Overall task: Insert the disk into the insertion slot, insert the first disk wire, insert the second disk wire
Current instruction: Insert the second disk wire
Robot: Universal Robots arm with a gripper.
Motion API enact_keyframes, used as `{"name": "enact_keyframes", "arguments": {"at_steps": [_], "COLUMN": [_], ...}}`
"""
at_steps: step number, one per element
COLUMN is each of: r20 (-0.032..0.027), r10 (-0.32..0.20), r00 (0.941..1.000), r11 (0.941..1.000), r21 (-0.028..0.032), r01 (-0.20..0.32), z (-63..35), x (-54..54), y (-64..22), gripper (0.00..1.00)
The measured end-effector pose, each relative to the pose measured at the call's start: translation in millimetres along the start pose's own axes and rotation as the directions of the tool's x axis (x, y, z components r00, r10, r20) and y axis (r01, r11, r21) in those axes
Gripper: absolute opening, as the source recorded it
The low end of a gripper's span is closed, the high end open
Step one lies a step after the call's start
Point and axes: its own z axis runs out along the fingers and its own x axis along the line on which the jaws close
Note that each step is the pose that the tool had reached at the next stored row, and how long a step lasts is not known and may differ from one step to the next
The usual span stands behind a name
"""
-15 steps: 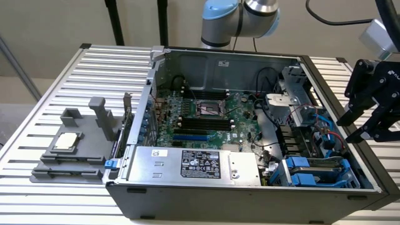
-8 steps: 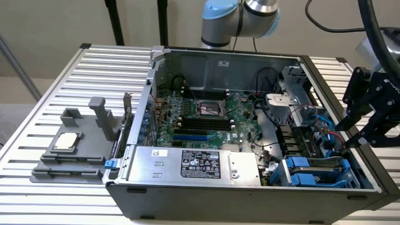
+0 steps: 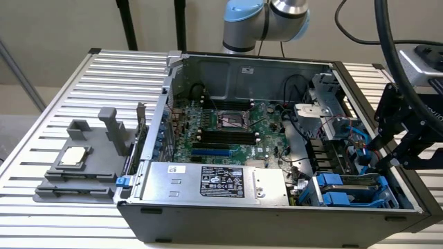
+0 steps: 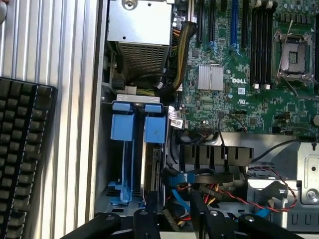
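Open PC case (image 3: 277, 218) lies on its side on slatted table (image 3: 62, 93), arm (image 3: 266, 18) behind it. Gripper (image 3: 379, 158) hangs over the case end at the exterior view's right, just above the wiring beside the drive cage. In the wrist view the fingers (image 4: 149, 211) stand apart, released. The gap between them shows loose cables and nothing spans it, so no grip on anything. Disk (image 4: 151, 167) is already down in the slot (image 3: 385, 193), silver edge showing under its blue carrier (image 4: 154, 130). A second blue carrier (image 4: 123, 127) sits just beside it in the same cage. In the exterior view the cage is in the near corner of the case at the exterior view's right, next to the PSU (image 3: 215, 181). Blue wire (image 4: 185, 179) lies curled near the disk's end, close under the fingers, with red, yellow and black wires (image 4: 234, 191) bunched beside it. Cannot tell if any wire is plugged into the disk. Motherboard (image 3: 229, 129) fills the case middle, with the empty CPU socket (image 3: 231, 120) and black RAM slots (image 3: 229, 137). Grey fixture (image 3: 83, 161) on the table at the exterior view's left holds a CPU (image 3: 72, 156). Keyboard (image 4: 22, 164) lies on the table beside the case in the wrist view.
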Motion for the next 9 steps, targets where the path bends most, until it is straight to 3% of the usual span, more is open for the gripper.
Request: {"name": "enact_keyframes", "arguments": {"at_steps": [5, 9], "r20": [-0.0002, -0.0004], "r10": [-0.003, -0.005], "r00": [1.0000, 1.0000], "r11": [1.0000, 1.0000], "r21": [-0.0002, 0.0031], "r01": [0.003, 0.005], "z": [9.0, 16.7], "x": [0.6, -0.3], "y": [0.4, 7.4], "gripper": [0.40, 0.40]}}
